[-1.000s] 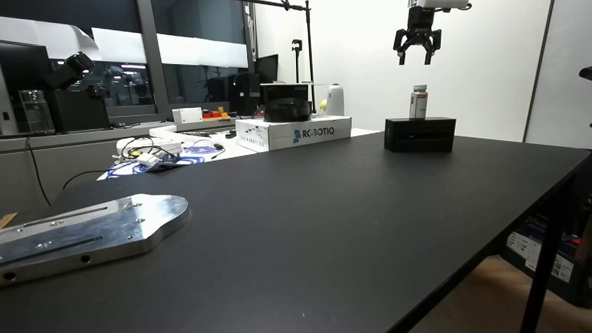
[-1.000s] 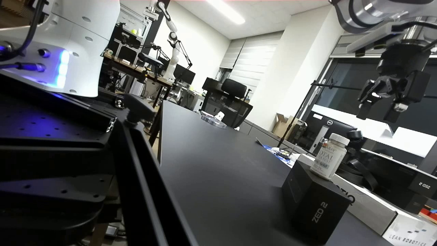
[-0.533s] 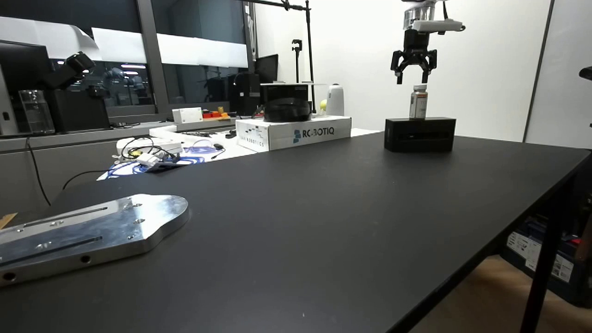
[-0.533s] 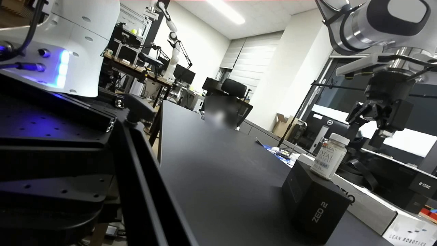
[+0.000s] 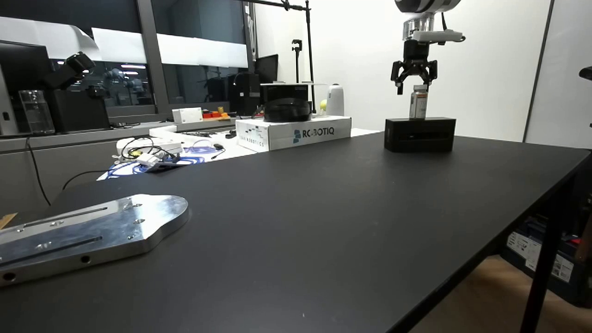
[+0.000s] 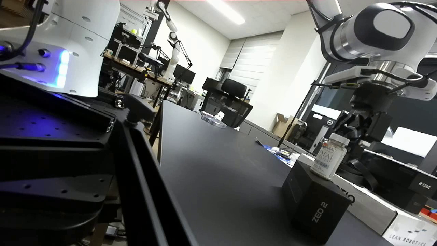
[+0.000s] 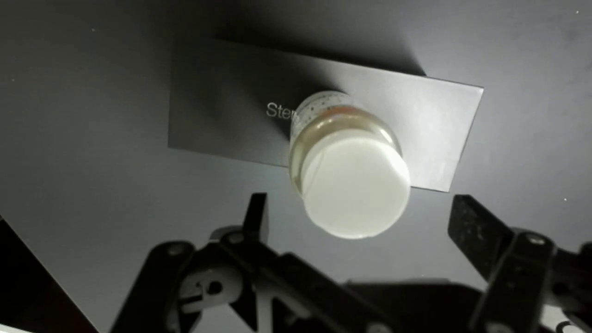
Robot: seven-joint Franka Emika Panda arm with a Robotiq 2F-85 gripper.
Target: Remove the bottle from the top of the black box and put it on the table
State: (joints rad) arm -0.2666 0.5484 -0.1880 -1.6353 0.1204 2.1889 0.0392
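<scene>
Counter point(image 5: 296, 222): runs under the black box point(image 5: 419, 135) and well out past it.

White box point(image 5: 300, 135) with lettering: near the black box, looks like just beyond the counter edge.

Black box: flat on the counter, unmoved over the last second.

Hand point(image 7: 363, 217): was well above the black box a second ago, has dropped over it since. Jaws now about level with the cap point(image 7: 356, 185) of the bottle point(image 5: 418, 105). They're spread apart, holding nothing; wrist view shows a gap each side of the cap. Bottle partly covers the jaws in both exterior views, so can't confirm centring in depth. Reads as end of approach: grasp next, none of the transfer done. I'd go a bit lower, check centring, then clamp; main risk is nudging the bottle off the black box.

Bottle: standing on top of the black box, around mid-length, same spot as before. Upright, long axis vertical, square to the box top; the lean in wrist view is probably perspective. Label point(image 6: 326, 158) reads toward the camera in an exterior view. Cap end points up, away from the black box.
</scene>
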